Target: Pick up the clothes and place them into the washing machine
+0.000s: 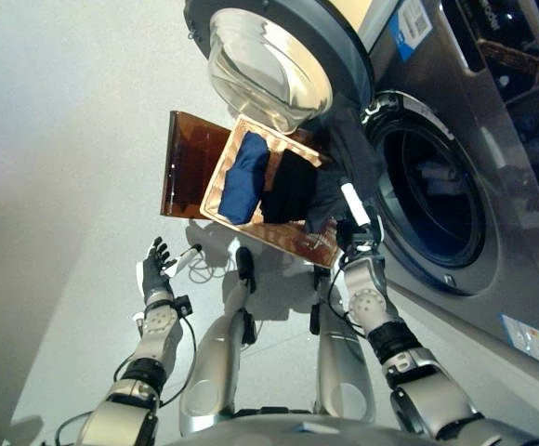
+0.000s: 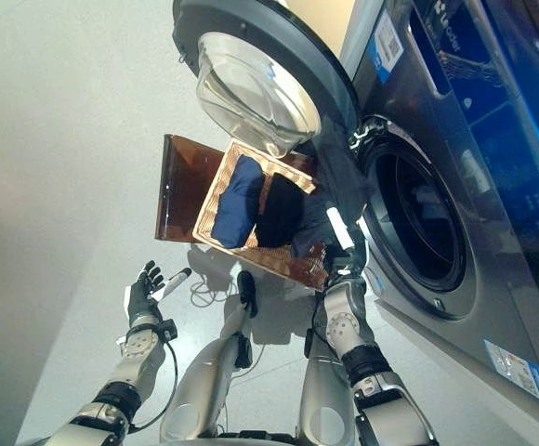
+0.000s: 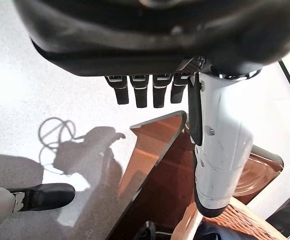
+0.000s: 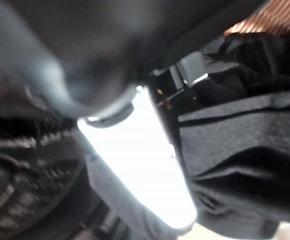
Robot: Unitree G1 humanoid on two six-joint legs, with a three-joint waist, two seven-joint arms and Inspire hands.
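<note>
The right hand (image 1: 355, 234) grips a dark grey garment (image 1: 336, 153), lifted off the wicker basket (image 1: 216, 186) at its corner nearest the washing machine (image 1: 492, 139), beside the open drum (image 1: 432, 200) but not yet inside. A blue garment (image 1: 243, 177) and a black garment (image 1: 290, 186) remain in the basket. The left hand (image 1: 156, 269) hangs spread and empty over the floor.
</note>
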